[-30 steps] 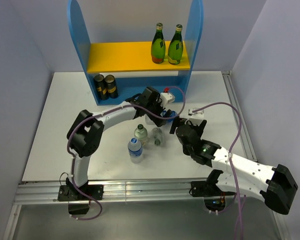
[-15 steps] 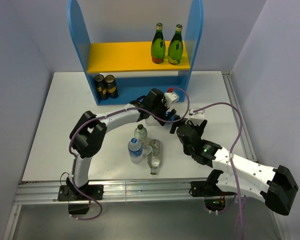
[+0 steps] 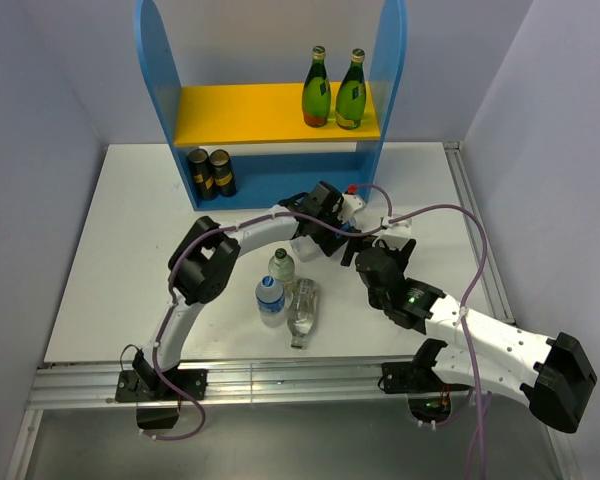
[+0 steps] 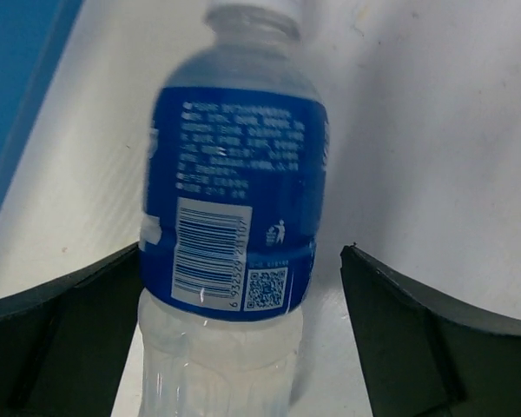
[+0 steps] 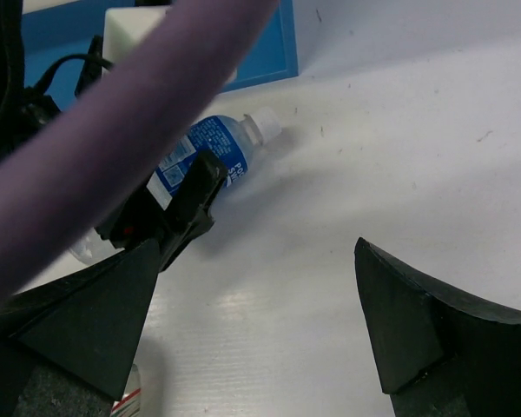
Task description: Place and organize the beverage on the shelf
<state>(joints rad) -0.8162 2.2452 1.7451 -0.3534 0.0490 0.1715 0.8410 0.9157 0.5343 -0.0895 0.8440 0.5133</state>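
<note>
The two-level shelf unit with blue round-topped side panels and a yellow upper board (image 3: 170, 100) is standing at the far edge of the white table (image 3: 120, 240). Two green bottles with yellow labels (image 3: 335, 95) are sitting on that board.

The left gripper (image 4: 243, 278) is reaching beside the shelf's right foot, spread wide and gripping nothing. The right gripper (image 5: 260, 304) is hovering nearby, equally wide and empty.

For a good pick, the left gripper should probably be centring on the label and closing squarely, since a lying bottle may roll.

The clear plastic bottle with a blue label and white cap (image 4: 234, 200) is lying on the table between the left black fingers (image 4: 69, 321). It is close against one finger and clearly apart from the other; whether it is touching, I cannot tell.
</note>
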